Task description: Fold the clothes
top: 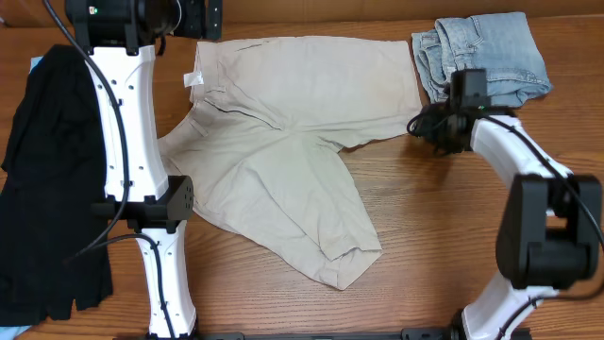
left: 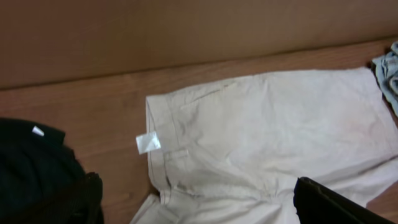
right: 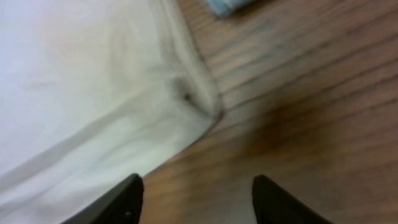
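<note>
1. Right wrist view: the right gripper (right: 198, 186) is open and empty over the bare table (right: 311, 112), just short of a hem corner of the beige shorts (right: 93, 93).
2. Overhead, the left gripper (top: 193, 17) is open and empty at the table's far edge, near the waistband.
3. Spread flat, the shorts cover the table's middle; a denim piece (top: 486, 52) sits in the far right corner and a black garment (top: 47, 189) lies along the left edge.

No readable text anywhere (the white label (left: 148, 142) on the shorts (left: 273, 124) shows no legible print)
</note>
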`<state>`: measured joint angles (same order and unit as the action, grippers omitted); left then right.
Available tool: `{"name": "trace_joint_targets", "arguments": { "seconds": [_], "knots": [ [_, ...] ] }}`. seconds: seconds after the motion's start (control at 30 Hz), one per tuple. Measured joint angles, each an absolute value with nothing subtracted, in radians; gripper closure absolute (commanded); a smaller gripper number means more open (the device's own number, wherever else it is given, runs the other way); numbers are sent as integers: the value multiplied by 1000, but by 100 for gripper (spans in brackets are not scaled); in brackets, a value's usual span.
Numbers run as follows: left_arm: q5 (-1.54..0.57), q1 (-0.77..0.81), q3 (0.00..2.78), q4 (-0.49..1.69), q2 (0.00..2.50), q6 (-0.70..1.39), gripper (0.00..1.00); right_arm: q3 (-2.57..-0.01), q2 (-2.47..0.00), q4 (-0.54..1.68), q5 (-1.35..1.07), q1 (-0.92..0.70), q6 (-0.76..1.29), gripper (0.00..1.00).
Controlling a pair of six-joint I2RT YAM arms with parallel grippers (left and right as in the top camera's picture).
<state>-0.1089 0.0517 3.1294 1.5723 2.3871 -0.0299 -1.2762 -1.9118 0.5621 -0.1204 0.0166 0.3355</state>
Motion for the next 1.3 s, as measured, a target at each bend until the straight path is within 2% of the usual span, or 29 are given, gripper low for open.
{"name": "trace_joint_targets", "arguments": {
  "seconds": [0.2,0.4,0.6,0.8,0.93,1.07,1.3],
  "knots": [
    [-81,52,3129,1686,2278,-29,0,-1374,-1621,786,-157,-41,336,19],
    [-94,52,3123,1687,2138,-10,0,-1399,-1375,1061,-178,-145,338,18],
    [-105,52,2925,1685,2071,10,0,-1388,-1356,1258,-176,-283,369,23],
    [-42,52,2550,1687,1961,50,0,-1269,-1356,1213,-175,-494,435,20],
    [21,51,2408,1668,1896,80,0,-1134,-1362,1126,-176,-613,512,20],
    [51,51,2270,1577,1874,103,0,-1029,-1395,1064,-194,-690,602,20],
    [65,51,1968,1361,1880,121,0,-1007,-1507,968,-222,-805,685,20]
  ]
}}
